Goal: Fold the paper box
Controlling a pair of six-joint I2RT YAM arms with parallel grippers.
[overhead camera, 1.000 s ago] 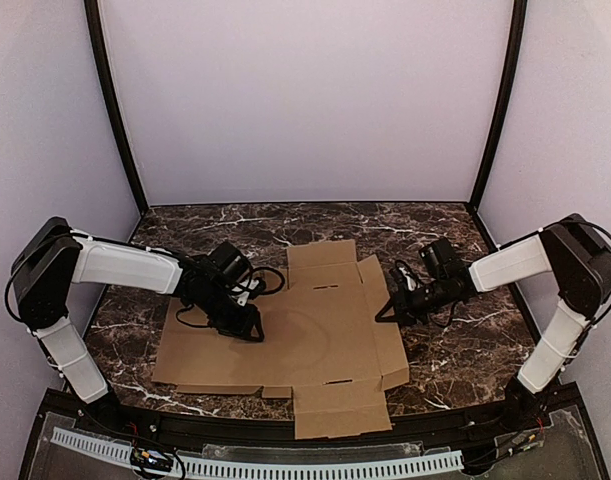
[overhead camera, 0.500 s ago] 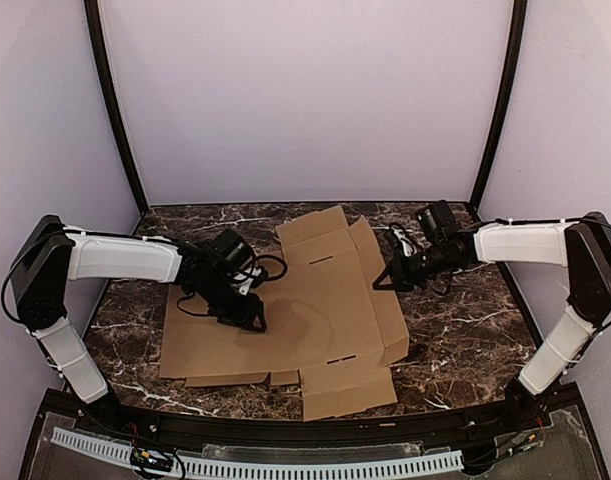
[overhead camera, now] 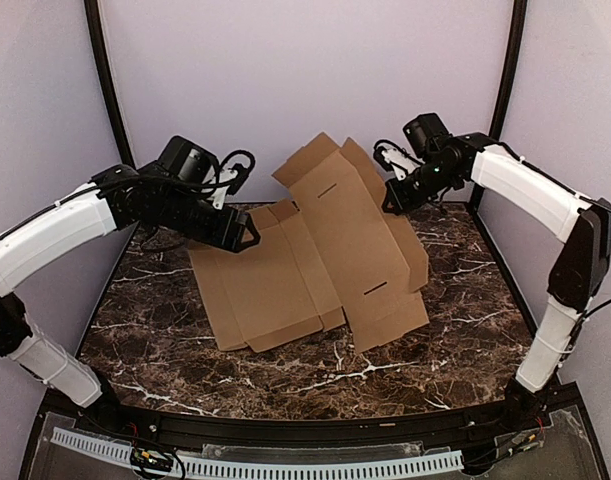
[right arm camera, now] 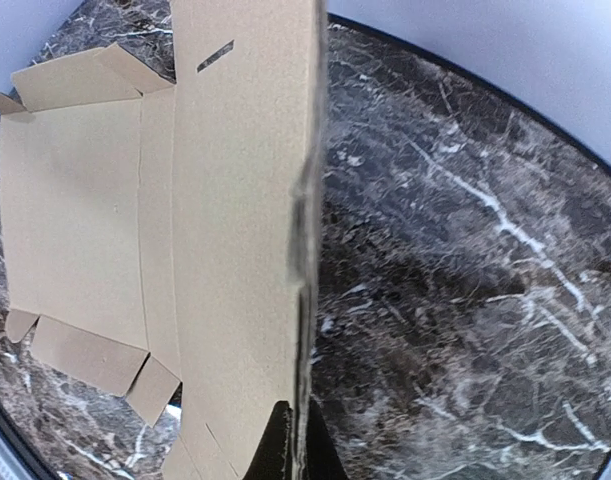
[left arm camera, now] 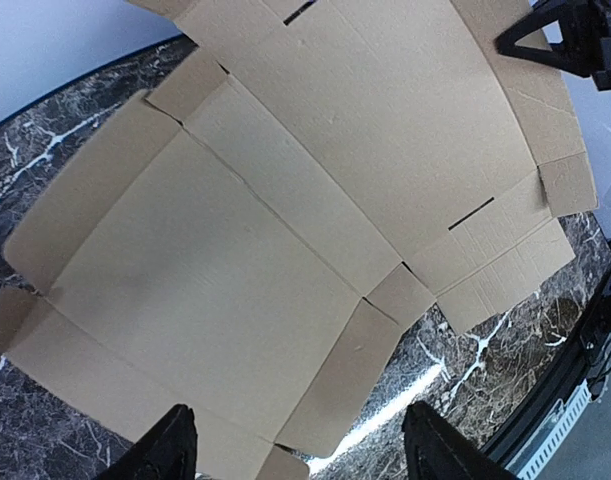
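Note:
The paper box (overhead camera: 315,250) is a flat brown die-cut cardboard sheet with flaps and slots. Its right side is lifted and tilted up toward the back, and its left panel rests on the table. My right gripper (overhead camera: 392,198) is shut on the sheet's raised right edge. In the right wrist view the edge (right arm camera: 307,250) runs straight into the closed gripper (right arm camera: 298,445). My left gripper (overhead camera: 245,238) hovers open above the sheet's left back part. The left wrist view shows its gripper (left arm camera: 300,445) spread wide over the sheet (left arm camera: 285,200), holding nothing.
The dark marble table (overhead camera: 465,330) is enclosed by pale purple walls with black posts (overhead camera: 115,110) at the back corners. A black and white rail (overhead camera: 285,465) runs along the near edge.
My right gripper has risen and moved back with the sheet's right edge, tilting the sheet up. My left gripper has lifted off the sheet and moved up and back.

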